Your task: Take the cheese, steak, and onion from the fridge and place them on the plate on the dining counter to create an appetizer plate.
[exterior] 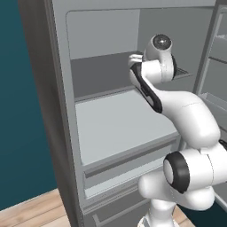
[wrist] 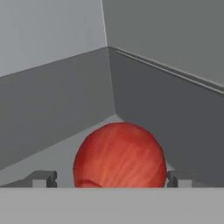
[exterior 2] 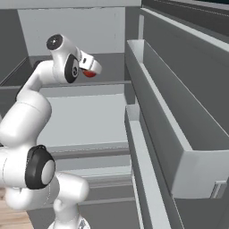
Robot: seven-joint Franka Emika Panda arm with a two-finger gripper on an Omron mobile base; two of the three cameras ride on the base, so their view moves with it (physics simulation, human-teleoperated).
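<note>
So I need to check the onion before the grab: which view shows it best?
The hand view: the onion sits large and round between the fingertips of the open gripper. The right base view catches a red sliver under the hand; in the left base view the arm covers it.

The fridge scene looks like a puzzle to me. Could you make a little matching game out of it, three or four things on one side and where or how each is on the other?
Things:
1. onion
2. gripper
3. fridge door bins
4. wooden floor

Descriptions:
a. open, one fingertip on each side of the red ball
b. long grey troughs at the right of the right base view
c. round and dark red, on a shelf near the front of the fridge
d. pale boards, lower left of the left base view

Pairs: 1-c, 2-a, 3-b, 4-d
</note>
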